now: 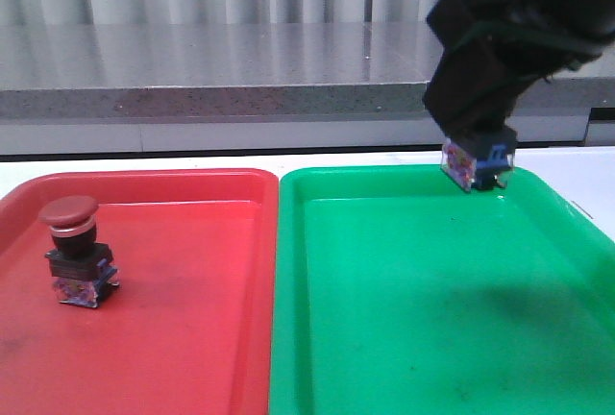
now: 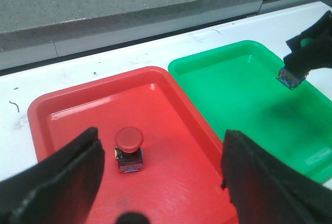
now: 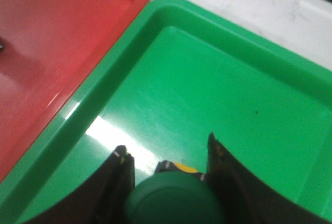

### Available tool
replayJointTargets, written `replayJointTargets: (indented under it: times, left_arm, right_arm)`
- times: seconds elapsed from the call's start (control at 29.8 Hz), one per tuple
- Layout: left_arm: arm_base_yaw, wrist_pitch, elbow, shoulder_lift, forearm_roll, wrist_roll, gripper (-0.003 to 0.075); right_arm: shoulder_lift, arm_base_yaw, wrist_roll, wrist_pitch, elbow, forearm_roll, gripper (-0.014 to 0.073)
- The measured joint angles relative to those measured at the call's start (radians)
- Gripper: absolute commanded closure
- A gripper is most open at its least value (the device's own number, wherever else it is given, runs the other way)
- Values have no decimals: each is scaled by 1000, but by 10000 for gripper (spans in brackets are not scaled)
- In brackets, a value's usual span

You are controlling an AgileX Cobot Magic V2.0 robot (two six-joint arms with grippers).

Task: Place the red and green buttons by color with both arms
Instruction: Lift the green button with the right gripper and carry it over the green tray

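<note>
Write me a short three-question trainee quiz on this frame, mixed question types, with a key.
1. True or false: the red button stands upright in the red tray.
2. Which claw holds the green button? A) left claw B) right claw
3. Fill in: the held button hangs above the ____ tray, not yet resting on its floor.

Key: 1 true; 2 B; 3 green.
</note>
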Motion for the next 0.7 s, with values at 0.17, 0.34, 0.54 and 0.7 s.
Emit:
replayJointTargets:
  times: [0.17, 0.34, 0.54, 0.7]
  left_arm:
    - [0, 0, 0, 0, 0, 0, 247]
    - [0, 0, 0, 0, 0, 0, 247]
    - [0, 0, 0, 0, 0, 0, 247]
    - [0, 0, 0, 0, 0, 0, 247]
  right_arm:
    - [21, 4, 0, -51, 61, -12, 315]
    - [79, 4, 0, -106, 67, -49, 315]
    - [150, 4, 0, -190, 67, -52, 315]
    - [192, 4, 0, -231, 67, -52, 315]
